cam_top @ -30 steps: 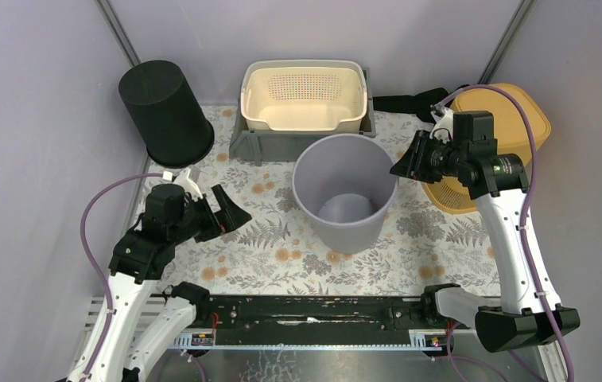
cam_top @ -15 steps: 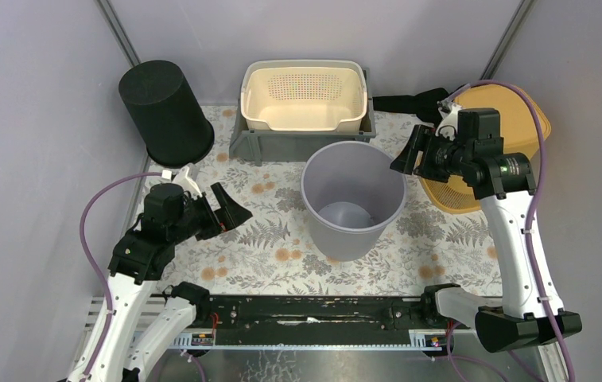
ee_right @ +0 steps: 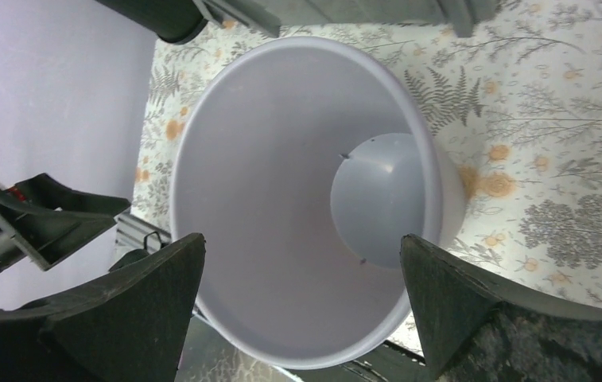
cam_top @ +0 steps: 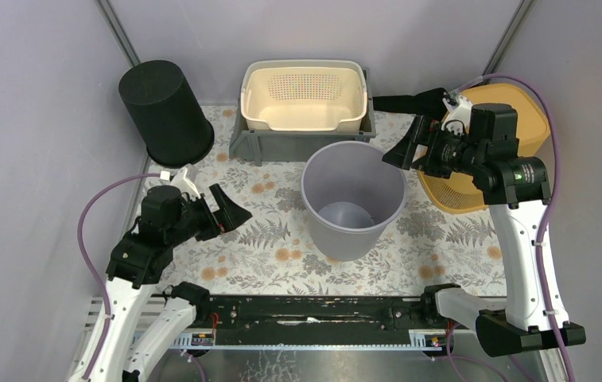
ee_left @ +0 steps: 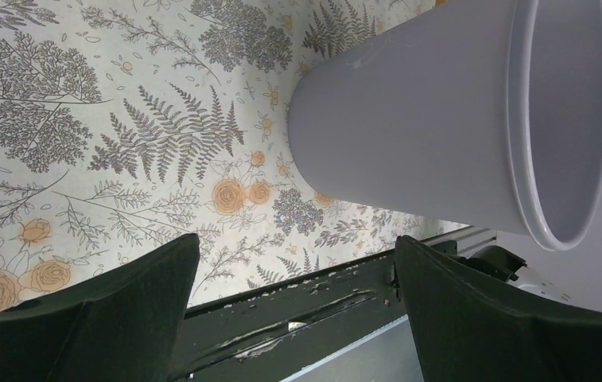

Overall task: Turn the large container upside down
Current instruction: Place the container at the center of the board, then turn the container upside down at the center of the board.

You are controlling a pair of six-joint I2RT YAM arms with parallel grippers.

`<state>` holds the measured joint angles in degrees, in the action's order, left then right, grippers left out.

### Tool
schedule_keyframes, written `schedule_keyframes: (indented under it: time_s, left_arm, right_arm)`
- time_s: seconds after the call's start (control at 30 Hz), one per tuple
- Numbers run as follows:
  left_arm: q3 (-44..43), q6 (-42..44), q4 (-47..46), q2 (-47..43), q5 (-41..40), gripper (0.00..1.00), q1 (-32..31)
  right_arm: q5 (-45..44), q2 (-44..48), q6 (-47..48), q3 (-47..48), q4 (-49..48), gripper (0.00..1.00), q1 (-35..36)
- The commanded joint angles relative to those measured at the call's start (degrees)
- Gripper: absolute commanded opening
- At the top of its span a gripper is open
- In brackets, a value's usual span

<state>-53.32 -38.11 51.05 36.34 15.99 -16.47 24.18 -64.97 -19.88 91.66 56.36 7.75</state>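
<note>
The large container (cam_top: 347, 237) is a pale lilac bucket standing upright in the middle of the floral mat, mouth up and empty. In the right wrist view I look straight down into the bucket (ee_right: 281, 199). My right gripper (cam_top: 409, 131) hovers open just above and to the right of its rim, touching nothing; its jaws (ee_right: 301, 255) stand wide apart. My left gripper (cam_top: 222, 200) is open well above the mat to the left, well clear of the bucket. The left wrist view shows the bucket's outer wall (ee_left: 409, 119) beyond the spread fingers of the left gripper (ee_left: 297, 263).
A black bucket (cam_top: 166, 111) stands upside down at the back left. Behind the lilac bucket, a cream basket (cam_top: 304, 95) sits in a grey crate (cam_top: 242, 143). A yellow basket (cam_top: 520, 119) lies at the right edge. The arms' base rail (cam_top: 305, 310) runs along the front.
My right gripper has opened, let go of the bucket's right rim and moved up. The bucket shifted slightly right and now stands free. The left arm stayed still.
</note>
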Motion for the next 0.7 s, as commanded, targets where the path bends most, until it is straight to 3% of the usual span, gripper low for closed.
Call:
schedule_keyframes:
  time_s: [0.0, 0.37, 0.67]
  left_arm:
    - [0.9, -0.7, -2.4, -1.5, 1.6, 1.0, -0.3]
    - [1.9, -0.6, -3.1, -1.5, 1.6, 1.0, -0.2]
    - [2.3, -0.9, -3.6, -1.4, 1.6, 1.0, -0.2]
  right_arm:
    - [7.1, 0.5, -2.1, 1.2, -3.3, 1.0, 0.1]
    - [15.2, -0.1, -7.5, -1.0, -10.6, 1.0, 1.4]
    - [12.6, -5.6, -10.4, 2.6, -15.5, 1.0, 11.6]
